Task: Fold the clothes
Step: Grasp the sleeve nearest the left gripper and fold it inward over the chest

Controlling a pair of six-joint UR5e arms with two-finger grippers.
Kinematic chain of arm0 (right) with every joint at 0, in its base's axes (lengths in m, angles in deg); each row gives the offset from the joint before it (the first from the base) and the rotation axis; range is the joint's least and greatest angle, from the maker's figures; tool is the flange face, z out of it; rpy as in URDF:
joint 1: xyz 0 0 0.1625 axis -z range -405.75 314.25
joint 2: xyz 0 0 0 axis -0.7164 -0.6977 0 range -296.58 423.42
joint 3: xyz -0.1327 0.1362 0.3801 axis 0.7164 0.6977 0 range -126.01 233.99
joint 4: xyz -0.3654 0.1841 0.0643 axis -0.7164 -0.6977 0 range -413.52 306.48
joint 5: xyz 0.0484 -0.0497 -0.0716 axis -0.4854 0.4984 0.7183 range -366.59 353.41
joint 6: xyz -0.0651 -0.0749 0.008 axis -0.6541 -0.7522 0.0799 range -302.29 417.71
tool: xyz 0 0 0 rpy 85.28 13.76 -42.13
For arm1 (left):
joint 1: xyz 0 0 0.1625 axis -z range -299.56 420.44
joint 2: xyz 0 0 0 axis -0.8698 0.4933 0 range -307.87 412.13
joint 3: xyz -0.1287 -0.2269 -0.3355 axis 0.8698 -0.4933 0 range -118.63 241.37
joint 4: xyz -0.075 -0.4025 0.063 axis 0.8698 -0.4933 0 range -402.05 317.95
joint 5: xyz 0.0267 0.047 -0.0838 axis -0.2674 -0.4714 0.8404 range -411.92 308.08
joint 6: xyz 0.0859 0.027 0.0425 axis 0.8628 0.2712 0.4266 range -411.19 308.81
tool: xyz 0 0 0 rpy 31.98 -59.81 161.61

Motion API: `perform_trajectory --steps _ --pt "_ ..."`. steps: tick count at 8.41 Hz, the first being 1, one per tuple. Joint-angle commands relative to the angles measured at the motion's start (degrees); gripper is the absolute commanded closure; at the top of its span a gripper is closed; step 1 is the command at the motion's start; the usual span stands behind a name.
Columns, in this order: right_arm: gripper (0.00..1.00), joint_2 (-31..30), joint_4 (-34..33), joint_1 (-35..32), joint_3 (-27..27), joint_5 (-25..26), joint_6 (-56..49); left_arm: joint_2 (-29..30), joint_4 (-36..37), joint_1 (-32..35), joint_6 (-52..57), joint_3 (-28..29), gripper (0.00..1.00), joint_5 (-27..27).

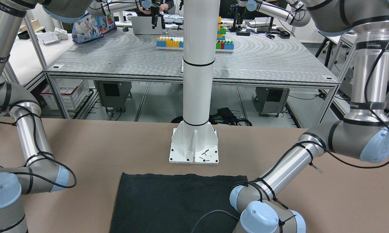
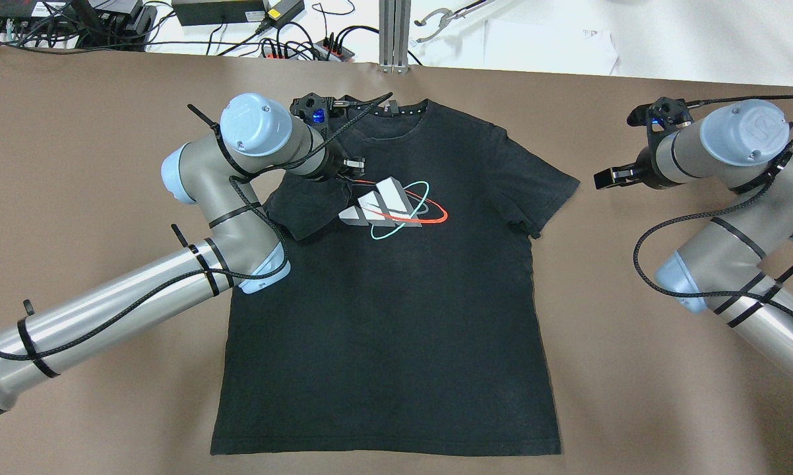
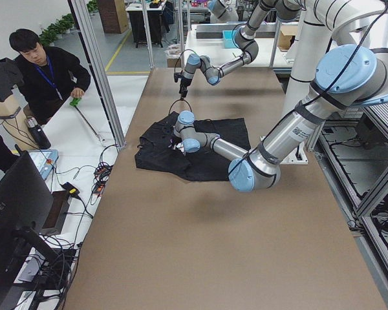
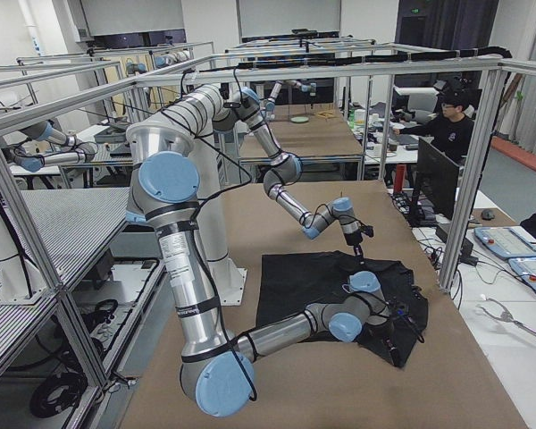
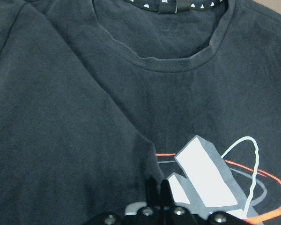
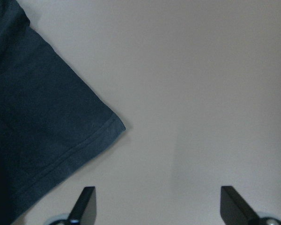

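Note:
A black T-shirt (image 2: pixel 383 316) with a white, red and teal chest logo (image 2: pixel 393 210) lies flat on the brown table, collar toward the far edge. Its sleeve on my left side is folded inward over the chest (image 2: pixel 304 211). My left gripper (image 2: pixel 351 173) hovers low over the chest beside the logo. In the left wrist view its jaws (image 5: pixel 158 185) are shut, and a fabric crease runs to them. My right gripper (image 2: pixel 611 177) is open and empty over bare table, just outside the flat right sleeve (image 6: pixel 37 117). The hem (image 1: pixel 181 176) faces the robot base.
The white pillar's base plate (image 1: pixel 194 145) stands just behind the hem. Cables and power strips (image 2: pixel 291 46) lie beyond the table's far edge. An operator (image 3: pixel 45 71) stands at the far side. Brown table (image 2: pixel 667 369) surrounds the shirt.

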Motion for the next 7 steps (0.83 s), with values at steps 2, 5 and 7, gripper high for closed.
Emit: perform_trajectory --steps 2,5,7 --pt "0.06 0.0 -0.03 0.25 0.0 -0.01 0.0 0.86 -0.35 -2.01 -0.67 -0.34 0.0 -4.11" --pt "0.06 0.96 1.01 0.25 1.4 0.16 0.26 0.79 -0.26 -2.01 -0.67 -0.25 0.0 -4.12" --pt "0.08 5.95 9.58 0.25 11.89 0.25 7.08 0.61 -0.26 -2.18 -0.67 -0.34 0.0 -4.39"
